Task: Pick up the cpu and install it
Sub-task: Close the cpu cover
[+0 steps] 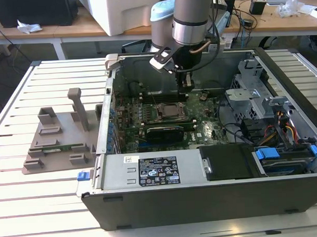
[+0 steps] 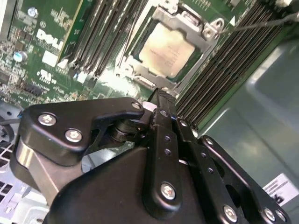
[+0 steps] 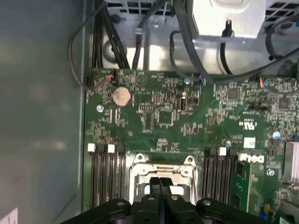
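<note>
Tabletop (image 1: 26, 206): pale slatted surface that carries everything else.
Grey holder (image 1: 57, 137): stands on the tabletop at the exterior view's left, just beside the case and outside it.
Computer case (image 1: 203, 200): lies open on its side, its inside facing up, across the middle and the exterior view's right.
Motherboard (image 1: 130, 124): green board on the case floor, with dark memory slots (image 3: 105, 172) on either side of the socket.
Socket frame (image 2: 205, 39): metal surround near the middle of the board. I cannot tell whether it is latched.
Cpu (image 2: 166, 49): lies flat inside the socket frame, its shiny top facing up and square to the opening. In the exterior view it shows as a pale square (image 1: 169, 111) in the middle of the board.
Gripper (image 1: 185, 89): points down into the case, above the board and just beyond the socket. In both wrist views its fingers (image 3: 163, 186) are pressed together with nothing between them. The tip (image 2: 161, 94) hangs near the socket's edge, apart from the cpu.
Drive cage (image 1: 246, 94): grey metal at the exterior view's right, with cables beside it.
Progress: judging by how things lie, the pick and placing are done. What is left is at most securing the frame, and that cannot be read here.
</note>
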### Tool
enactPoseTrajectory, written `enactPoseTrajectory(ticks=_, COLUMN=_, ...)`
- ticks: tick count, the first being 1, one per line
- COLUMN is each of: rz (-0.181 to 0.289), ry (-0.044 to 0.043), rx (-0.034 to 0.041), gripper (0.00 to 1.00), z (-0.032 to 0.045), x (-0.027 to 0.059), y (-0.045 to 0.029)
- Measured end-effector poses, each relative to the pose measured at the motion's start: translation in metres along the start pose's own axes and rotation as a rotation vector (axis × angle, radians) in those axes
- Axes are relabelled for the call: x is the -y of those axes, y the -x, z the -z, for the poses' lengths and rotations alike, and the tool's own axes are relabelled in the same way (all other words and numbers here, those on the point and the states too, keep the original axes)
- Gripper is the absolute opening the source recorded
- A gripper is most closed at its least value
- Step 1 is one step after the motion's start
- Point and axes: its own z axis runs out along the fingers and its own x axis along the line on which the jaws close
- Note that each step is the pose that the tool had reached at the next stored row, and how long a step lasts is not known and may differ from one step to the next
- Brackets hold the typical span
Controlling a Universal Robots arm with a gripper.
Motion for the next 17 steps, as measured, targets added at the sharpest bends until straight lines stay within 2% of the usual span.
enactPoseTrajectory(ticks=3, rz=0.000, ry=0.0000, rx=0.0000, gripper=0.11, z=-0.0078, x=0.0118, y=-0.0003)
enactPoseTrajectory(ticks=5, rz=0.000, ry=0.0001, rx=0.0000, gripper=0.11, z=-0.0157, x=0.0234, y=-0.0005)
enactPoseTrajectory(ticks=10, rz=0.000, ry=0.0001, rx=-0.0001, gripper=0.11, z=-0.0263, x=0.0386, y=0.0002)
enactPoseTrajectory(ticks=17, rz=0.000, ry=0.0000, rx=-0.0002, gripper=0.11, z=-0.0317, x=0.0512, y=0.0004)
